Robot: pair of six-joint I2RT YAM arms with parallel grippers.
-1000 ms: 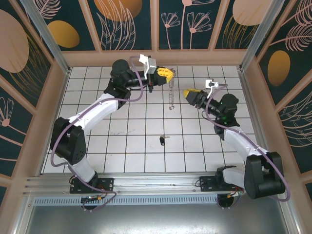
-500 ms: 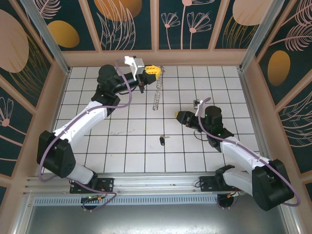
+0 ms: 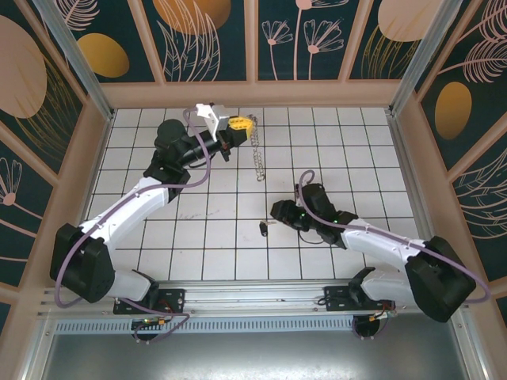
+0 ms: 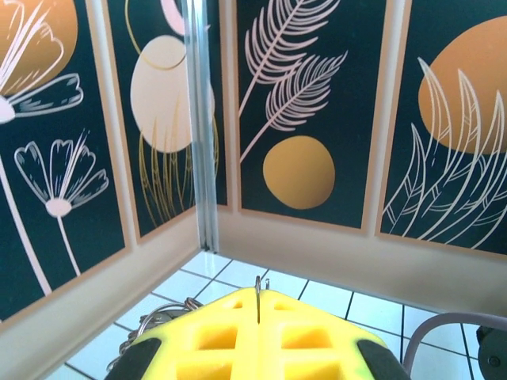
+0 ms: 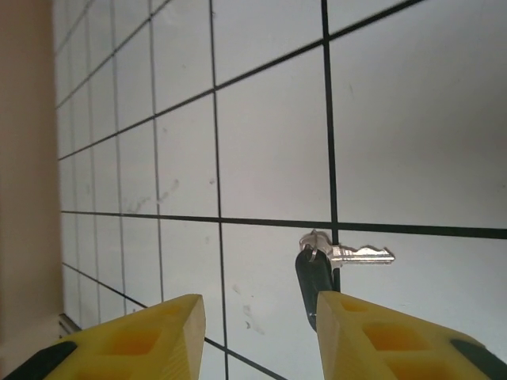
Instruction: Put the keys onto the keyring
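"Top external view: what's where?"
"The left gripper [image 3: 238, 124] is clenched on the keyring [image 3: 257, 155], which dangles limp over the far tiles. The right gripper [image 3: 279, 210] hangs parted and empty just beside the key [image 3: 264, 228], flat on a nearer tile."
"Handling?"
"Light, thin, probably slippery. I'd pinch its black head."

Worktop [image 3: 198, 237]: white tiles, dark grout grid, faint grey scuffs [image 3: 192, 214] left of ctr. Beige skirting [image 3: 253, 94] round back + both sides. Walls [image 3: 212, 47]: dark teal panels in beige frames, pale leaf/flower line art, orange discs [image 3: 103, 54]. Alu posts at back corners: L post [image 3: 67, 47], R post [image 3: 424, 51]. Alu rail [image 3: 253, 294] along near edge, grey perforated strip [image 3: 261, 325] just below it in top cam. Left wrist cam: corner post [image 4: 202, 119] upright, orange disc [image 4: 299, 172] right of it, feather-leaf motif [image 4: 289, 79] above the disc.
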